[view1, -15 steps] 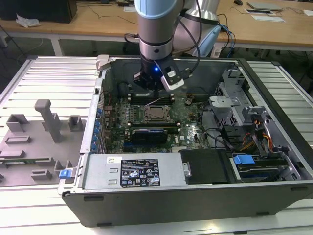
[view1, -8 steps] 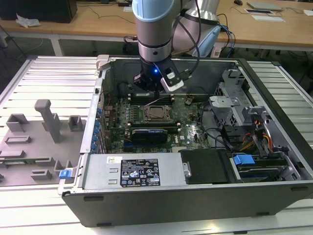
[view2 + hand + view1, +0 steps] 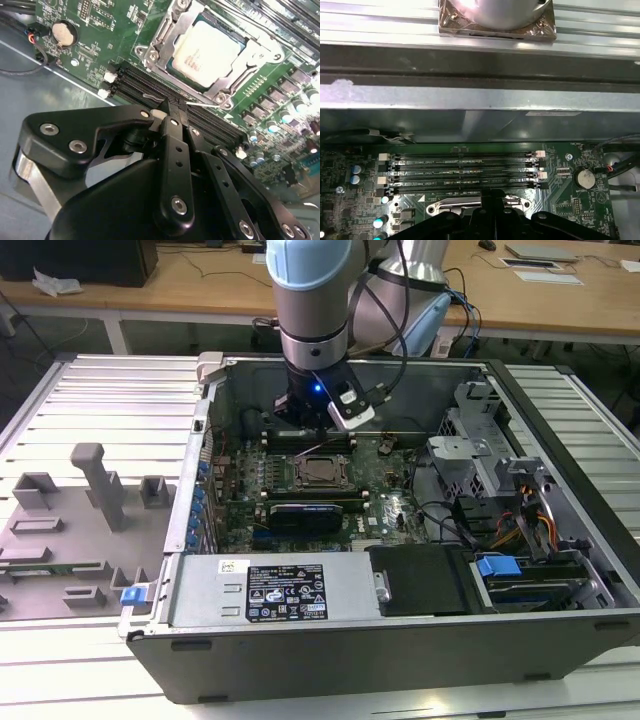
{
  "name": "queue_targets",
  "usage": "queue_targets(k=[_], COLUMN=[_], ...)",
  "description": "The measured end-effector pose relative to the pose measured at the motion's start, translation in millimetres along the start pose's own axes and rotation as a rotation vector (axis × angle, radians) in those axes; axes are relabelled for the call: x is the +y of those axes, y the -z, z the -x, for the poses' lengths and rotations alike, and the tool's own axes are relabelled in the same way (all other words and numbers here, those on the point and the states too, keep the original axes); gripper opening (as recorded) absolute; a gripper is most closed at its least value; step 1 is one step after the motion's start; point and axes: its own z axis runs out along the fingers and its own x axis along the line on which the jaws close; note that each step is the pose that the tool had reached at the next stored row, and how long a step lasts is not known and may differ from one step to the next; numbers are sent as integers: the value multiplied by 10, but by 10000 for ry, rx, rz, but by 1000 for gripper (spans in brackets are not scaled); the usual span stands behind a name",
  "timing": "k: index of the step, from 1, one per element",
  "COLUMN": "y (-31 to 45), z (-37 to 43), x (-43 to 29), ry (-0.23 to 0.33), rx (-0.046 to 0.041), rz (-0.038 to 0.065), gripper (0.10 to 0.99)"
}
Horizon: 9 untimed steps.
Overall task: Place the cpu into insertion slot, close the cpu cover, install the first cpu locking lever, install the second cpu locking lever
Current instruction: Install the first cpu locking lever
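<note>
The gripper (image 3: 171, 111) is hovering with its fingers pressed together, tips at a thin wire lever (image 3: 201, 104) over the memory slots (image 3: 137, 80). Just beside it, the cpu (image 3: 207, 52) is sitting in the insertion slot (image 3: 172, 64), with the cpu cover (image 3: 161, 39) lying flat around it. In the exterior view, the gripper is working at the far side of the open computer case (image 3: 400, 640).

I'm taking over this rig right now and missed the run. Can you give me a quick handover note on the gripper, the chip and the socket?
The gripper is shut, low over the memory slots beside the socket. Its tips are by a thin wire lever; whether it grips the lever is unclear.
The chip sits in the socket.
The cover lies flat around the chip.
Done: chip placed, cover down.
Left: both levers; I cannot confirm that either is latched.
</note>
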Motion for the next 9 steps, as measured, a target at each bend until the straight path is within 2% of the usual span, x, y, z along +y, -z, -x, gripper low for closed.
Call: queue_targets(k=[1,3,5,8,9], y=[-6,-14,-26,-49,-58], z=[-1,-2,-4,-7,-8], x=[-1,-1,2,6,10], ry=[11,26,33,2,-7], rx=[-49,-96,-104,-119,-123], rz=[-4,-53,-186,-456,-504], gripper=[106,106,106,106,106])
